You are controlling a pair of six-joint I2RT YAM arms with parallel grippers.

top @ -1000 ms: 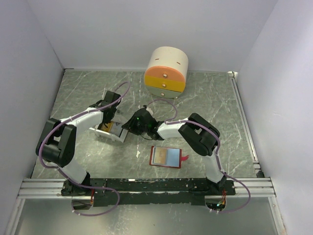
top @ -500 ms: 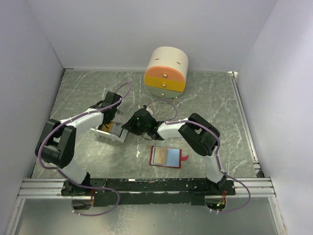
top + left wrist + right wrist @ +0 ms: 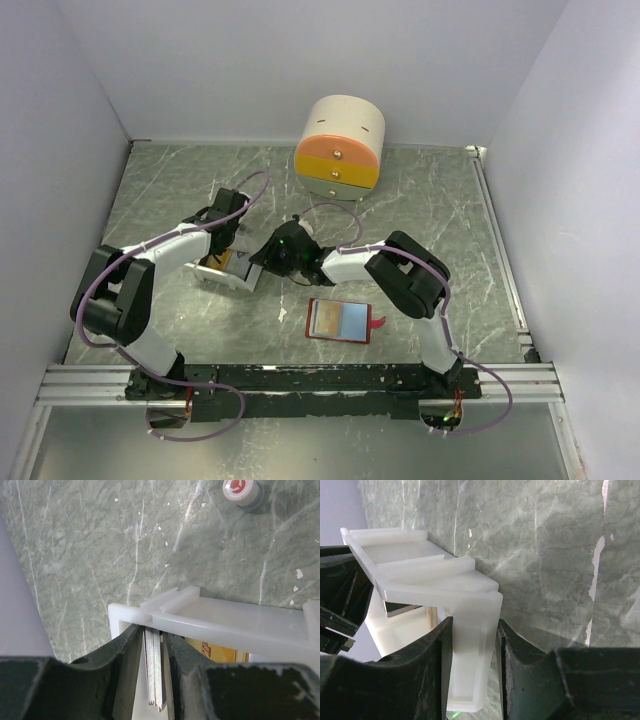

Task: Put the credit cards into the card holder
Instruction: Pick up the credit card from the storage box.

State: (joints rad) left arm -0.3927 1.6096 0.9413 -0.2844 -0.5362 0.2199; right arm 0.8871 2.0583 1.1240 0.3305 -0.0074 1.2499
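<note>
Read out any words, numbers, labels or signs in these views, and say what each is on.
No text can be read whole.
The round white cap: red symbol, no letters legible.
The orange card in the white tray: dark print, mostly hidden, unreadable.
The credit cards, edge-on, and the card holder: nothing legible.

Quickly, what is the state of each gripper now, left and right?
Left gripper: closed on a stack of credit cards standing on edge inside the white tray.
Right gripper: closed on one end of the white tray.

Glossy plastic tray (image 3: 225, 625), plastic credit cards (image 3: 153, 670)
</note>
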